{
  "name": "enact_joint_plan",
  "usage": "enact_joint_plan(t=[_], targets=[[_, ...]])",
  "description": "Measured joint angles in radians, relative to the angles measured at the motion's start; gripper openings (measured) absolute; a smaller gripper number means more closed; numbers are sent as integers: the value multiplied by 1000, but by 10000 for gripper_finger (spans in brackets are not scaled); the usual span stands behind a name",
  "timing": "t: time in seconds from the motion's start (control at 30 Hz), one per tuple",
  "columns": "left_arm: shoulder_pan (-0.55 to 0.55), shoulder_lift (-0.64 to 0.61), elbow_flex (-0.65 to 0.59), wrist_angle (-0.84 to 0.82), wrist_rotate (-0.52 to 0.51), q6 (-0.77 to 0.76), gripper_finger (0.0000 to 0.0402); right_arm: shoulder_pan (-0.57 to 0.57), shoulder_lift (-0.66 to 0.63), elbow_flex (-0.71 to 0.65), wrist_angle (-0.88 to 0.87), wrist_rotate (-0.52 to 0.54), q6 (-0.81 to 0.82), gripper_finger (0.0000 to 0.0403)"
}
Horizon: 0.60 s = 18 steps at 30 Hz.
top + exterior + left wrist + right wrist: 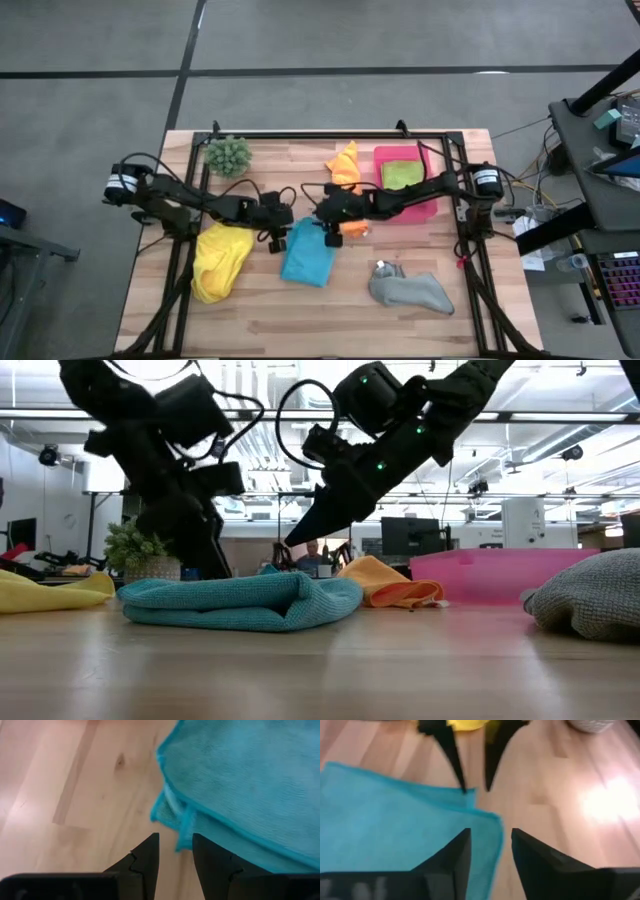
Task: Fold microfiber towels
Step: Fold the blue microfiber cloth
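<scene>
The blue towel [307,254] lies folded near the middle of the bench [300,320], its long axis running from the far edge toward the near edge, its far end between the 2 grippers. The left gripper [276,238] hangs at its far-left corner, fingers a little apart with a hem between them in its wrist view; whether they pinch it I cannot tell. The right gripper [331,234] hovers at the far-right corner, fingers spread with a gap between them, the towel's corner lying just under them and free. Both arms are about equally near. The next move likely turns on that far edge. The other towels lie apart: yellow [221,262], orange [346,166], grey [410,291].
</scene>
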Motion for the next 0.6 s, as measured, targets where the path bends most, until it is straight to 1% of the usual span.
enact_joint_plan(t=[0.13,0.27,0.47,0.6], targets=[[26,0,-41,92,26,-1,102,-29,1,-3,34,0,-1,168],[33,0,-54,115,94,-4,102,-39,1,-7,66,-3,-1,182],[33,0,-55,121,168,-11,102,-39,2,-9,102,-12,-9,182],[33,0,-55,124,176,-10,98,-39,8,-16,135,-27,10,177]])
